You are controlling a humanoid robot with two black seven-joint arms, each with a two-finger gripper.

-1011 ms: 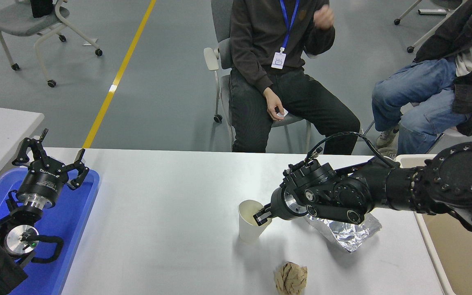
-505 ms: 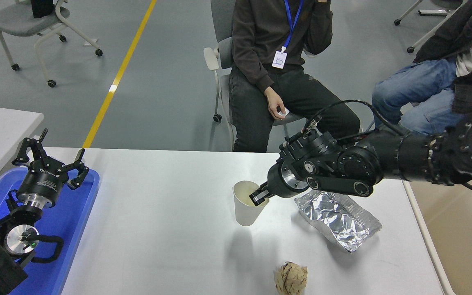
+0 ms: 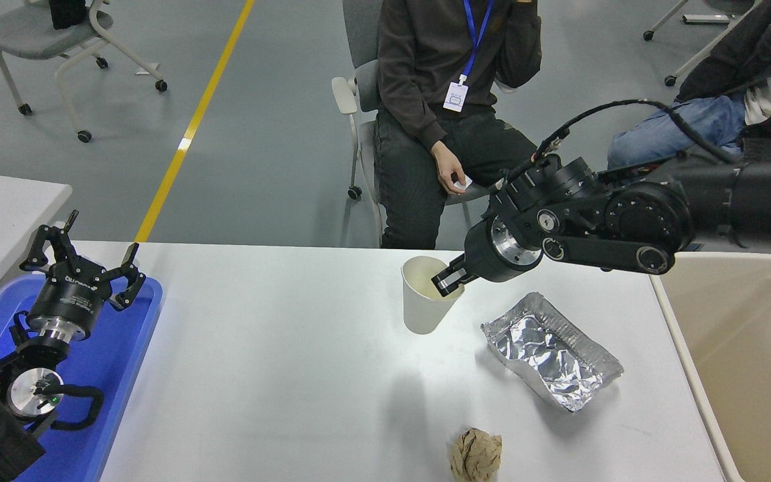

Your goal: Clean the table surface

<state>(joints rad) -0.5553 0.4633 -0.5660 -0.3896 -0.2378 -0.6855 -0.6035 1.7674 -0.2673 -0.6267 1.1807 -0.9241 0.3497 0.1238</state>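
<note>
The wide grey-white table surface (image 3: 272, 375) fills the lower middle. My right gripper (image 3: 448, 282) is shut on the rim of a white paper cup (image 3: 422, 304), which hangs tilted above the table with its shadow below it. A crumpled foil packet (image 3: 549, 351) lies on the table to the right of the cup. At the front edge sits a ball of crumpled brown paper (image 3: 475, 455). My left gripper (image 3: 84, 258) stands open, parked over the blue tray (image 3: 118, 361) at the lower left.
A beige bin (image 3: 747, 348) stands against the table's right end. Two people sit on chairs beyond the far edge, one straight behind the cup. A corner of a second table (image 3: 4, 207) shows at the left.
My right arm has lifted the paper cup off the table and carried it up and a little to the right, uncovering the foil packet. The left arm has stayed still.
</note>
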